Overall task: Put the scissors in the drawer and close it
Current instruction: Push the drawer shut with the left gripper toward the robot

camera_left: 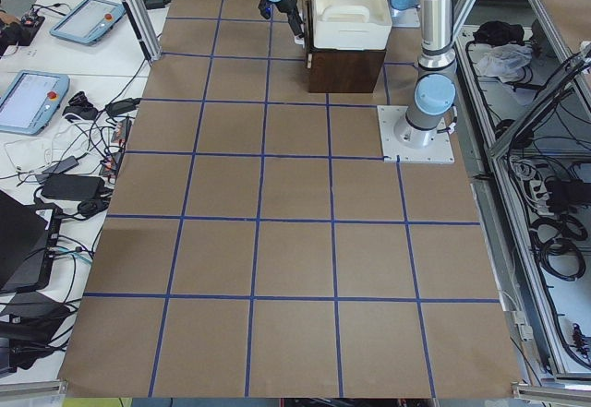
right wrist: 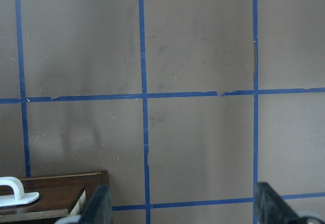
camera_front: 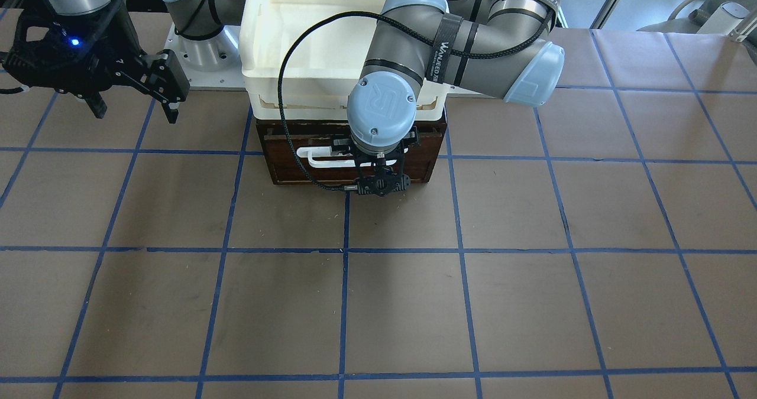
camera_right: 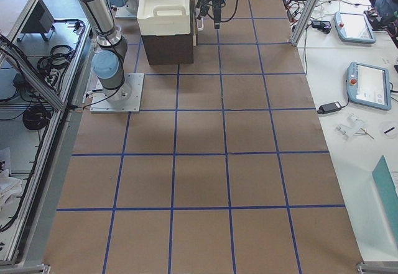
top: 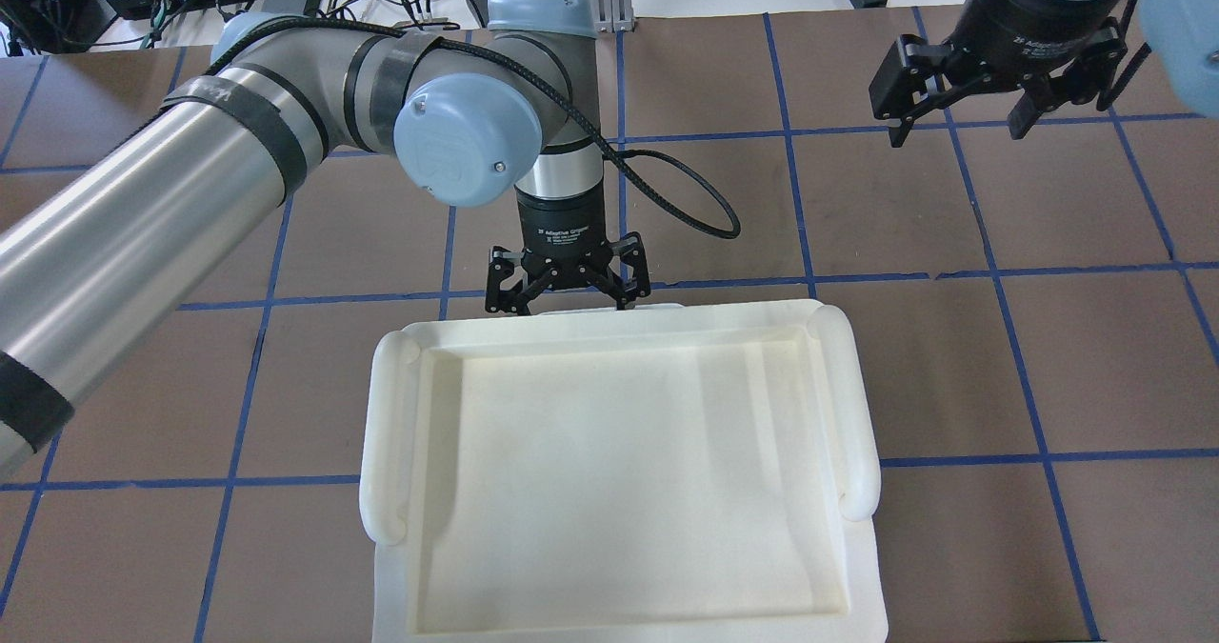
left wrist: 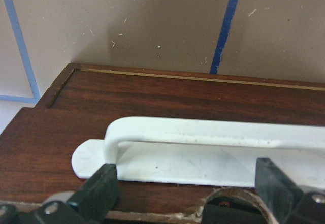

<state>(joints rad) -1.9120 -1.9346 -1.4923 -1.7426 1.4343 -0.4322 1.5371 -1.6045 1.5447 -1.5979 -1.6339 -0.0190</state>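
The drawer shows its dark brown front and white bar handle, and looks slightly open, sticking out from its wooden cabinet. The left wrist view shows the front and the handle close up. My left gripper is open, right at the handle, with its fingers spread wide and nothing between them; it also shows in the overhead view. My right gripper is open and empty, high above the table off to the side. The scissors are hidden in every view.
A white plastic tray sits on top of the cabinet and hides it from above. The right wrist view shows the cabinet's corner and brown table paper with blue grid tape. Both arm bases stand behind the cabinet.
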